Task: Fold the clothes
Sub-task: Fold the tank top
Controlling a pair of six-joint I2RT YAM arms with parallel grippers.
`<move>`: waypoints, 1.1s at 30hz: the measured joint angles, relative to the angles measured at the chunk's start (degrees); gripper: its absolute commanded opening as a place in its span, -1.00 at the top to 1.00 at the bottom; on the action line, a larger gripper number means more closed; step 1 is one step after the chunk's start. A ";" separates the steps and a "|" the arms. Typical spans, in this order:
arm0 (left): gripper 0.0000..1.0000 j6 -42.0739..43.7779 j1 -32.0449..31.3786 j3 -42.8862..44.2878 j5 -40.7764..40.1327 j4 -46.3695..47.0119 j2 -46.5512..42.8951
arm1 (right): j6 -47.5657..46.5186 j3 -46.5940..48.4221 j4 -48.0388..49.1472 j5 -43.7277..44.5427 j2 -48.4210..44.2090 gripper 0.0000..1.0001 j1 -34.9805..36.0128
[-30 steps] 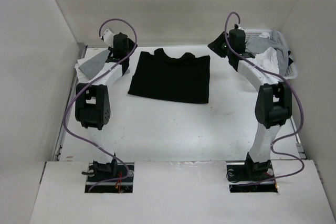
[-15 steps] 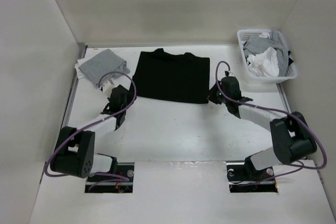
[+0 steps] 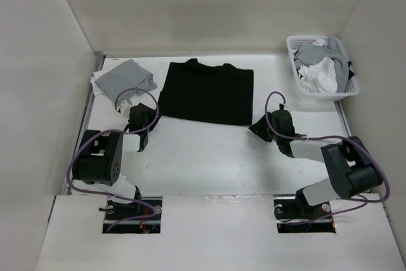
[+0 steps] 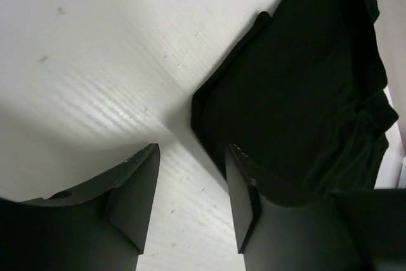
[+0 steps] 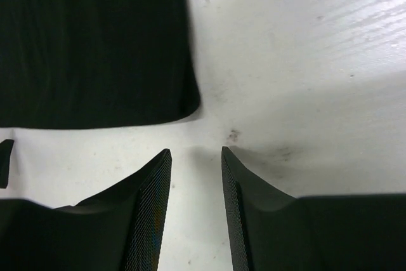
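Observation:
The clothes, a black garment [image 3: 206,92], lie flat as a folded rectangle at the back middle of the table. My left gripper [image 3: 147,116] hovers low just off its near left corner. In the left wrist view the left gripper [image 4: 192,152] is open over bare table, the black fabric [image 4: 304,87] ahead and to the right. My right gripper [image 3: 257,125] sits by the near right corner. In the right wrist view the right gripper [image 5: 195,153] is open with nothing between its fingers, and the garment's corner [image 5: 95,42] lies just beyond the left finger.
A white basket [image 3: 346,74] holding white and grey garments stands at the back right. A folded light grey garment [image 3: 124,79] lies at the back left. White walls close in the table on the left, back and right.
Both arms have come back from the far edge of the garment and dropped low. The grippers now sit by its near corners. The garment lies as before.

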 measured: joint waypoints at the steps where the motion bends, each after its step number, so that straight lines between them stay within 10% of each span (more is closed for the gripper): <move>1: 0.20 -0.31 0.00 0.50 0.26 1.07 1.16 | 0.61 -0.13 0.72 -0.20 0.87 0.17 -0.33; 12: 0.66 -3.15 -0.02 2.69 0.87 5.55 7.15 | 5.27 0.07 6.95 -1.51 4.85 0.19 -2.91; 27: 0.99 -3.72 0.00 3.56 1.16 5.01 8.02 | 8.59 3.65 9.53 -2.25 11.37 0.99 -3.10; 33: 1.00 -3.23 -0.02 0.44 2.45 -2.86 -7.08 | 7.52 -0.59 4.87 -2.25 -3.80 1.00 -2.32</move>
